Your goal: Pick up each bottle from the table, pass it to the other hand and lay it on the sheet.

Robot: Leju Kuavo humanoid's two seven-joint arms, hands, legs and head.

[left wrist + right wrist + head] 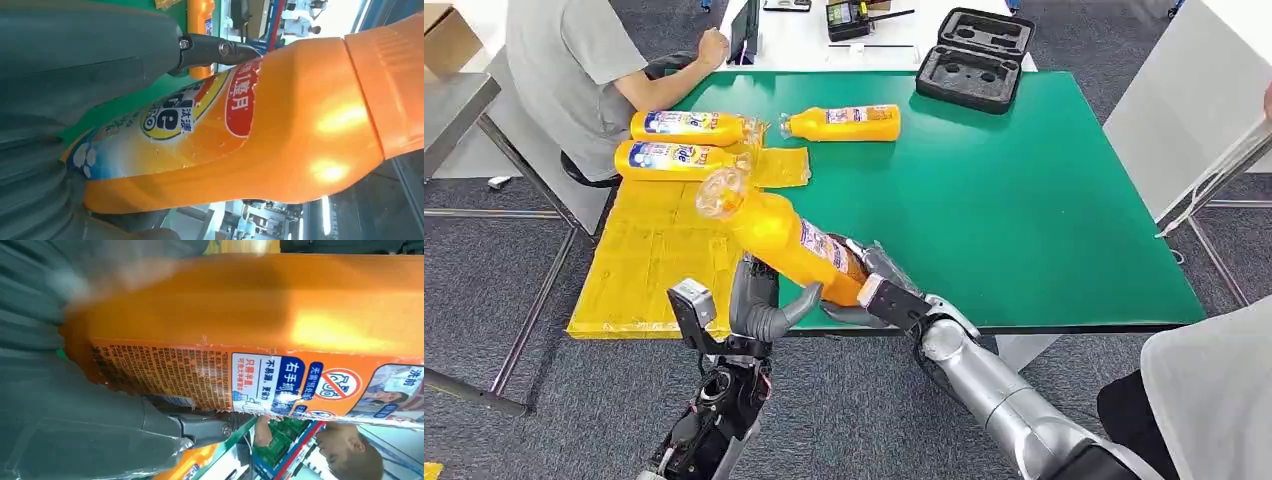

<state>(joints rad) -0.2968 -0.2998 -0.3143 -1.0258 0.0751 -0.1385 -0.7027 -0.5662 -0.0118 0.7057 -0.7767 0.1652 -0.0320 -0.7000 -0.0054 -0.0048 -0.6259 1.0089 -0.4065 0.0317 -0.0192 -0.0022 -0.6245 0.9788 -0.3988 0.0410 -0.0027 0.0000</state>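
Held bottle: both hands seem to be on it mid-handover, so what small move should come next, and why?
Probably the left hand should close: so far only the right hand grips the held bottle, beside the yellow sheet where two bottles lie.

- Right arm reaches in from the lower right, its robot hand (874, 283) wrapped around the bottle's (789, 240) base.
- Left robot hand (759, 305) rises from below, thumb and fingers cupping the same bottle's body.
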